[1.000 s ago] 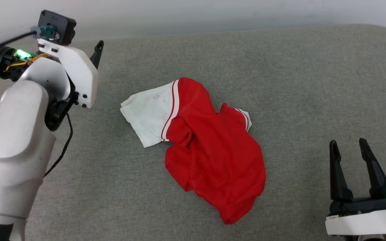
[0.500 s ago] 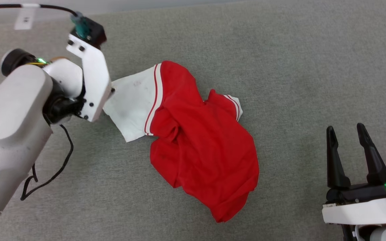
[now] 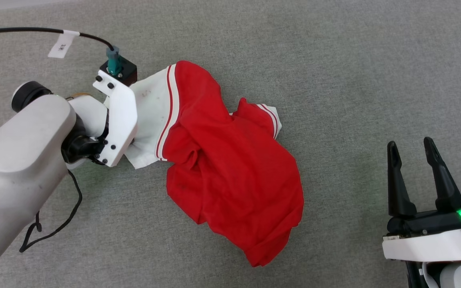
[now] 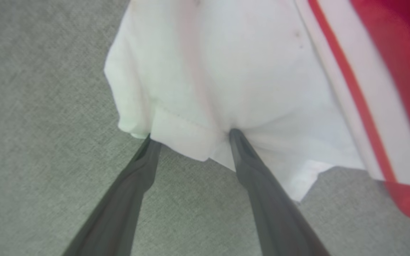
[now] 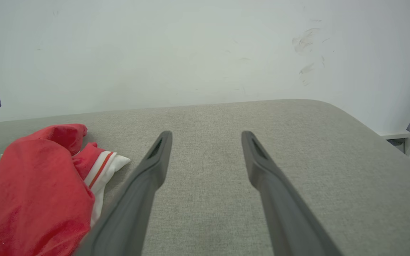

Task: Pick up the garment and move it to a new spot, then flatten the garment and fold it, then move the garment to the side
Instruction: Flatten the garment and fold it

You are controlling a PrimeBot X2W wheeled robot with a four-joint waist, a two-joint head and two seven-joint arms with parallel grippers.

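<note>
The red jersey T-shirt (image 3: 230, 176) lies crumpled in a loose heap near the middle of the grey upholstered surface (image 3: 354, 80). Its white sleeve (image 3: 150, 116), edged with red-and-white stripes, spreads toward the surface's left side.

- The white wrist bracket (image 3: 120, 116) is masking the left gripper (image 4: 192, 135) and part of the garment (image 3: 230, 176) in the head view.
- The garment's white hem is covering one left fingertip; the red cloth beside it is showing blurred.
- Frame edges are cropping the garment in both wrist views.
- The cable label (image 3: 63, 44) is carrying print too small to read.
</note>
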